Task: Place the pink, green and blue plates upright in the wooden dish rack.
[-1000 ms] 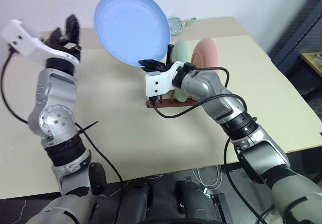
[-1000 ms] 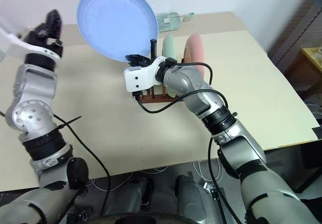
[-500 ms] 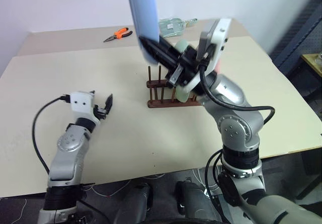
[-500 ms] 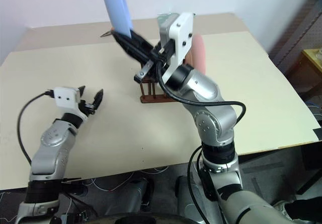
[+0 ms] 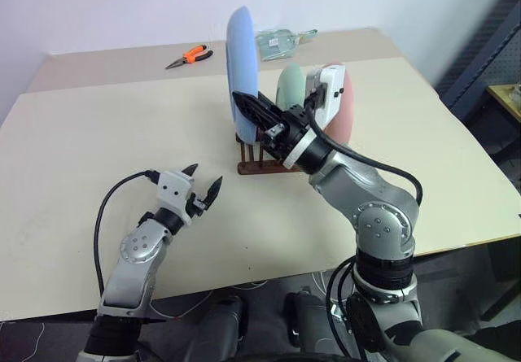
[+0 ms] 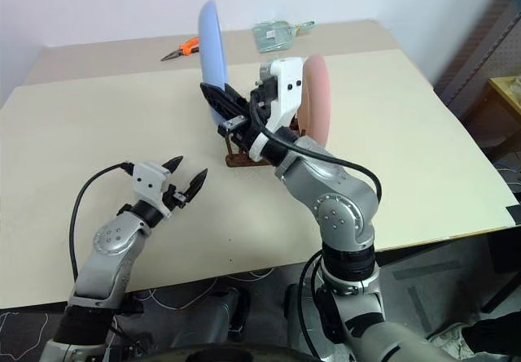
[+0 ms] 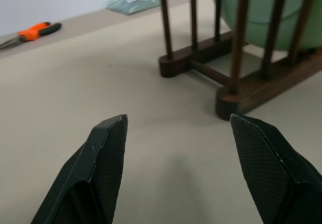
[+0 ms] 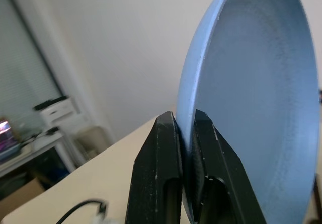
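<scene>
**Left eye view: blue plate on edge above the rack's free pegs**

Nearest, the left gripper [image 5: 201,189] hovers low over the table [image 5: 73,175] with its fingers spread apart and nothing between them, pointing toward the wooden dish rack [image 7: 236,78].

Further in, the right gripper [image 8: 183,133] is clamped on the rim of the blue plate [image 5: 242,61], holding it upright and edge-on over the left end of the rack. The plate looks stiff and matte, light enough for a rim pinch, though probably brittle if knocked against the pegs. With so small a hold at the lower edge, it may pivot between the fingers; lowering it slowly between two pegs seems wise.

To its right, the green plate [image 5: 290,84] and then the pink plate [image 5: 343,106] already stand upright in the rack.

Far off lie orange pliers [image 5: 190,54] near the table's back edge.
</scene>
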Robot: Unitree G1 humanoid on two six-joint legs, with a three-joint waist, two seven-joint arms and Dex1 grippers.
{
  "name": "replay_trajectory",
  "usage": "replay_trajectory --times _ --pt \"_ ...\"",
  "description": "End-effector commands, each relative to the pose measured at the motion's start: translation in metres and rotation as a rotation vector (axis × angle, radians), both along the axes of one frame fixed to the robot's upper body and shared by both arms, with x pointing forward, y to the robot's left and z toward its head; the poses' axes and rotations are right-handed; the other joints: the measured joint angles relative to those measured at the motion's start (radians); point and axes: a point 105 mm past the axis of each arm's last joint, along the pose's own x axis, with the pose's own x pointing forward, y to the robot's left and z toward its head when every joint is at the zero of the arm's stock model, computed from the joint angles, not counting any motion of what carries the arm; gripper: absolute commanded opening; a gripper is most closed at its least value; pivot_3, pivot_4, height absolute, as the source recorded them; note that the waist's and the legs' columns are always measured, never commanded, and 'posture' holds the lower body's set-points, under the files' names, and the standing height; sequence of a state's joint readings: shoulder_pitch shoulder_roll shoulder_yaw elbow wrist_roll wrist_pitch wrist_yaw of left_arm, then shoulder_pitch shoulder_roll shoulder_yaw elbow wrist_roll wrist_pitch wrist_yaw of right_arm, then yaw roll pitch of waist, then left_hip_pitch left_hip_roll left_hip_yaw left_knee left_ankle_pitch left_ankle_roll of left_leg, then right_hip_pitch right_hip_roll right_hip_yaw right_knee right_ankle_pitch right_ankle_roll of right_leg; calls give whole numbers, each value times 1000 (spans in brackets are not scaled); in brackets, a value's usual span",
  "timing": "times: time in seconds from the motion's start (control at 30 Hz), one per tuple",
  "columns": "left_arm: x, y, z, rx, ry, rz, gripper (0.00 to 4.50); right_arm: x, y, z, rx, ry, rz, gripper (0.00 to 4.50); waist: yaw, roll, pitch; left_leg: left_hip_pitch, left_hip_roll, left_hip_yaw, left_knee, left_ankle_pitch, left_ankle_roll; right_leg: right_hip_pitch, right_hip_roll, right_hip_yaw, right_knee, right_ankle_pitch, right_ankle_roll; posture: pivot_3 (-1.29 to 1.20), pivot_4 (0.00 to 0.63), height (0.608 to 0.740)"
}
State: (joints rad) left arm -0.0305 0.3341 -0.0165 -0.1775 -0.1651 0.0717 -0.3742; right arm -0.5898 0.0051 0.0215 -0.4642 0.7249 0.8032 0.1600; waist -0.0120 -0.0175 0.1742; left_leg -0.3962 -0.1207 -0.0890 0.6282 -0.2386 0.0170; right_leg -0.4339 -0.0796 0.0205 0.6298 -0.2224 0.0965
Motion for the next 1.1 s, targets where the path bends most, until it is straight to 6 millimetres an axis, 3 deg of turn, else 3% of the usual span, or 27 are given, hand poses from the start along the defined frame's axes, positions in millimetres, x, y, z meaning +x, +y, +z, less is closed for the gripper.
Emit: replay_trajectory --times 0.03,0.37,0.47,0.57,0.93,1.1 --pt "-4 -4 14 -5 -56 -28 3309 1 0 11 28 -10 -2 0 0 0 0 0 0 0 0 0 0 0 0 0 0 0 0 0 150 740" --pt "-7 -11 16 -13 -55 -69 3309 19 0 -3 10 121 -15 0 -1 0 0 0 0 0 0 0 0 0 0 0 0 0 0 0 150 740" --pt "-7 -12 15 -11 -54 -71 3347 21 0 -3 1 121 -20 1067 -1 0 0 0 0 0 0 0 0 0 0 0 0 0 0 0 150 740" --pt "-7 -13 14 -11 -52 -75 3347 25 -1 3 -43 55 -62 2432 -1 0 0 0 0 0 0 0 0 0 0 0 0 0 0 0 150 740" --pt "-7 -18 12 -17 -46 -87 3347 34 -7 36 -200 -218 -156 2432 -1 1 0 0 0 0 0 0 0 0 0 0 0 0 0 0 150 740" --pt "-6 -19 11 -19 -44 -86 3347 35 -18 54 -269 -349 -207 2432 0 1 0 0 0 0 0 0 0 0 0 -1 0 0 0 0 150 740"
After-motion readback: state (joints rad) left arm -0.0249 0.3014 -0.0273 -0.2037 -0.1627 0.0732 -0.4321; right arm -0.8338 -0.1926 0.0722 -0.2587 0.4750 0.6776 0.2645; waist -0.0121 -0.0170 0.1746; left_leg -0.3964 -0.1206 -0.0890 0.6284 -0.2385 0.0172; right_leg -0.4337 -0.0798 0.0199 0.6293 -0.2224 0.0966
